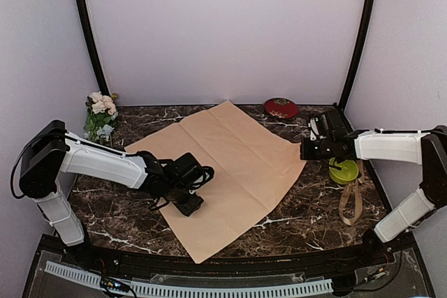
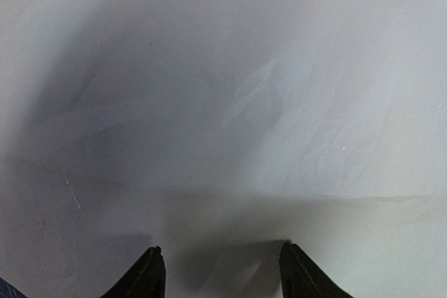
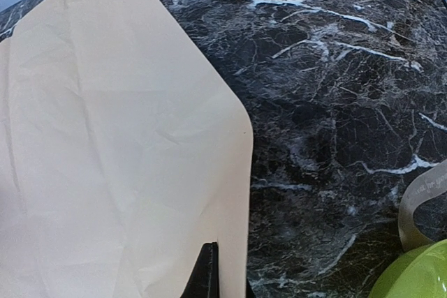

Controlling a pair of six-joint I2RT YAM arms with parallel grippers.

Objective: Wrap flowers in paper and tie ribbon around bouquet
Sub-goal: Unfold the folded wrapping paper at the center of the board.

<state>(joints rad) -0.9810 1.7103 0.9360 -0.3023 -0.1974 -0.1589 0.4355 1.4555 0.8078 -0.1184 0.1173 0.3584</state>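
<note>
Now paper [image 1: 230,165] on counter [image 1: 307,207]: thin, light, floppy, likely creases; best gripped at corners; right pincer [image 1: 306,150] closed on right corner, left pincer [image 2: 220,250] open above it.

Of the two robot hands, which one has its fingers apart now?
The left hand: its fingers stand spread above the tan paper, while the right hand is closed on that paper's right corner.

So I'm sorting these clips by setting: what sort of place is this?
Probably a robot test booth, not a flower shop: a left arm and right arm are mounted at the edge of a marble-look table, plain pale walls close it in, and paper and flowers are laid out as props.
</note>
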